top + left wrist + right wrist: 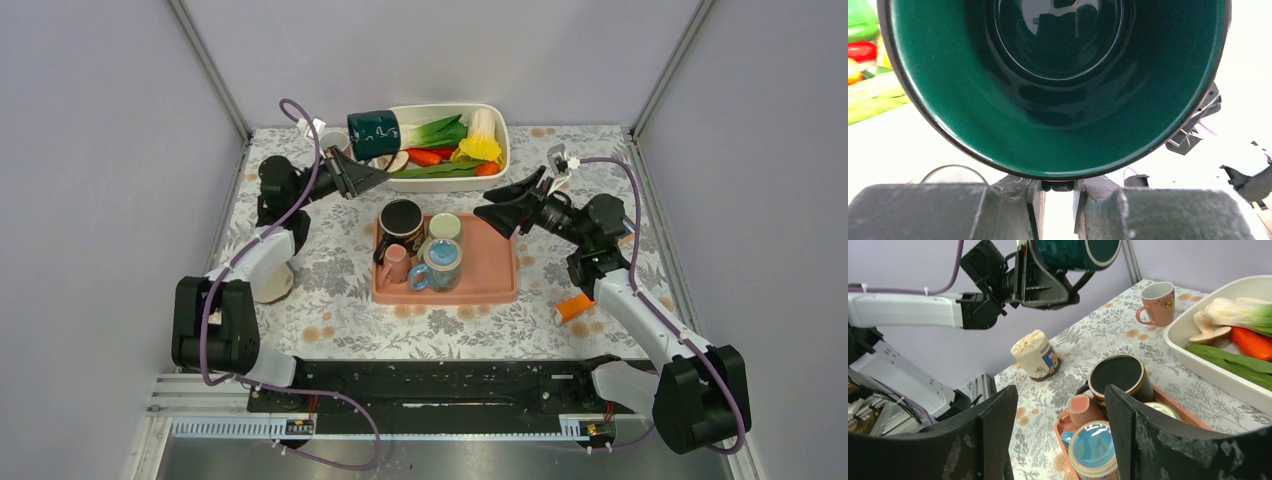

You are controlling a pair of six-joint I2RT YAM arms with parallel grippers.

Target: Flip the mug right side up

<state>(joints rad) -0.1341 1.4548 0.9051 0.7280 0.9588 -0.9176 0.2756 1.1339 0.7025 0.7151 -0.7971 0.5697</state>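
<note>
Though sideways, green mug (pixel 375 133) empty; vegetables (pixel 440 135) in white tub (pixel 455 182).

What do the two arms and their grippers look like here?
The left arm and right arm have white links and bulky black joints, each trailing a purple cable. The left gripper and right gripper are black with broad, tapering fingers.

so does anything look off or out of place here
The green mug hangs sideways in the air, gripped by the left tool. On the tray, the small pink mug stands upright.
</note>
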